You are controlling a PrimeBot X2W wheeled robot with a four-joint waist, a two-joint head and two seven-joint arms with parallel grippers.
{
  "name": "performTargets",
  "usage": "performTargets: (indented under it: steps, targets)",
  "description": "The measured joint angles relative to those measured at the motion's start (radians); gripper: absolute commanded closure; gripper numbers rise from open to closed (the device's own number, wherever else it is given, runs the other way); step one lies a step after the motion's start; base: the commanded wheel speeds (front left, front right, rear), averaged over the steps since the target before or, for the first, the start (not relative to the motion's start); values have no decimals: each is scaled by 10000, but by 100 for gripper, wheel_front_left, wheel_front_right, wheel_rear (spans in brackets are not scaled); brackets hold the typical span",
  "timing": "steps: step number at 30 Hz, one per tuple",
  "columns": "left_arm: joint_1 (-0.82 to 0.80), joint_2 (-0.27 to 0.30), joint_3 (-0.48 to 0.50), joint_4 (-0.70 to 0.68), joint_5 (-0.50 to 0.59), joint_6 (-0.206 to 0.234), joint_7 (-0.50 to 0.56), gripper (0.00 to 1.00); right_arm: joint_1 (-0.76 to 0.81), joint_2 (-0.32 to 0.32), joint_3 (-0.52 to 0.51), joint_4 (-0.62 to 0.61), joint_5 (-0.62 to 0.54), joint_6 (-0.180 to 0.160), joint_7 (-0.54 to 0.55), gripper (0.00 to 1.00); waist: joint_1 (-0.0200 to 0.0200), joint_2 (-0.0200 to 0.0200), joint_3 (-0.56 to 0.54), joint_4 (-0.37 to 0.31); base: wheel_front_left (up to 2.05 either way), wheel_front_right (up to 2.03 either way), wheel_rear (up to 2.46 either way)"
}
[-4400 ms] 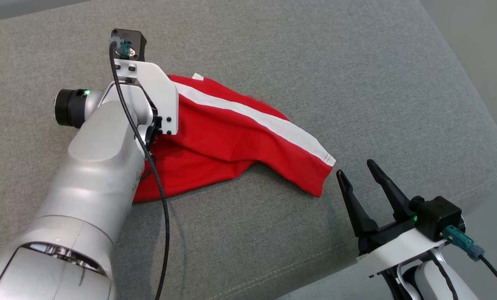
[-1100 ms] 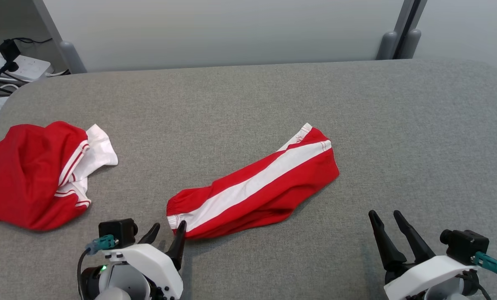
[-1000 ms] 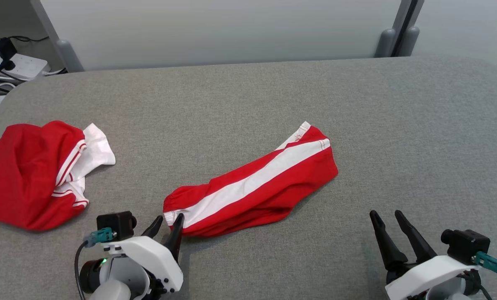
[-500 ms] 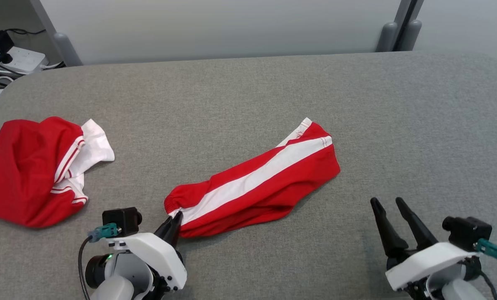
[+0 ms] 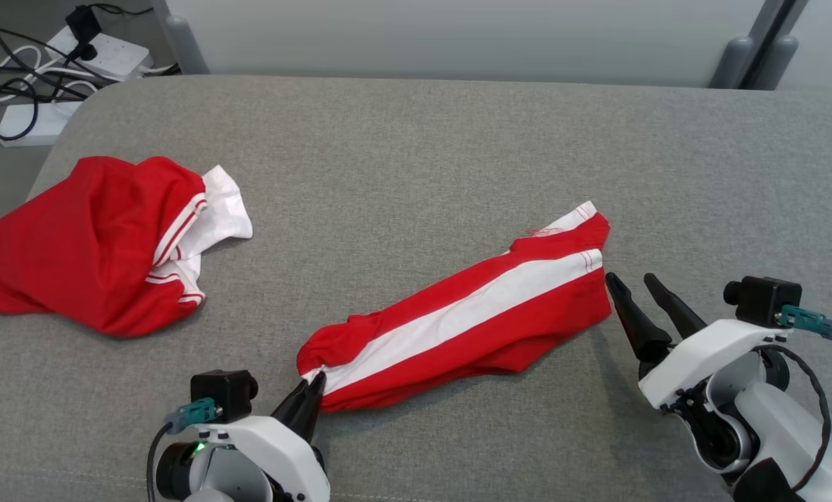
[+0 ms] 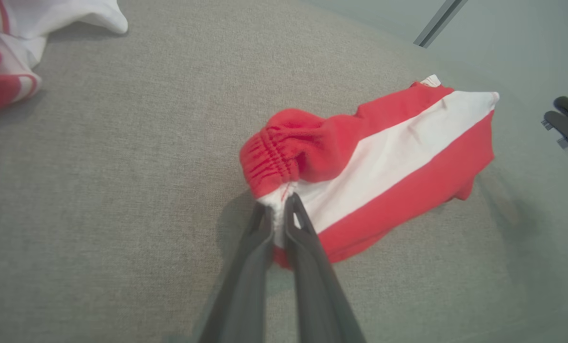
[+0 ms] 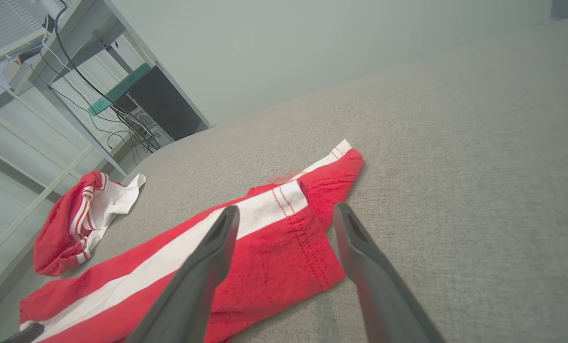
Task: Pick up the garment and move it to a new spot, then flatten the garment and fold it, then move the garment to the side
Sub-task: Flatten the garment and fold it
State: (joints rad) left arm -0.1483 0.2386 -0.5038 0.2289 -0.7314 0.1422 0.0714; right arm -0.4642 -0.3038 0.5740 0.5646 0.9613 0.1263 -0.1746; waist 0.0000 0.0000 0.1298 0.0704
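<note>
Flattening, I'd say: the left gripper (image 5: pixel 314 381) has its fingers clamped on the waistband (image 6: pixel 269 152) of the red shorts (image 5: pixel 471 321). The right gripper (image 5: pixel 628 279), fingers spread, next needs the hem (image 7: pixel 307 228).

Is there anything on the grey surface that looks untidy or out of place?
Yes. The striped red garment lies askew and bunched at its elastic end, where the left gripper pinches it. A second red-and-white garment sits crumpled near the left edge of the grey surface.

red white-striped garment (image 5: pixel 457 326), bunched, lying diagonally
</note>
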Motion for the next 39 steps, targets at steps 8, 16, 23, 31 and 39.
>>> performTargets:
  steps: [8,16,23,31,39]
  targets:
    - [-23,-290,-245,-50,0,-4,0,100,-839,-217,1026,734,1237,0,23,0,0,0,192,389,0,0,0]
    - [-225,-470,-518,56,12,-96,2,100,-1679,-437,1971,1532,1854,0,-27,0,0,0,416,595,0,0,0]
    - [-474,-642,-652,115,13,-182,0,100,-2279,-504,2669,1987,2426,0,-102,38,0,0,620,761,0,0,0]
    - [-572,-644,-732,215,44,-190,0,100,-2507,-506,3338,2324,2997,0,-94,100,0,0,710,866,0,0,0]
    - [-648,-583,-545,198,40,-178,-282,100,-2686,-713,3833,2249,3072,0,-430,100,0,0,426,735,0,0,0]
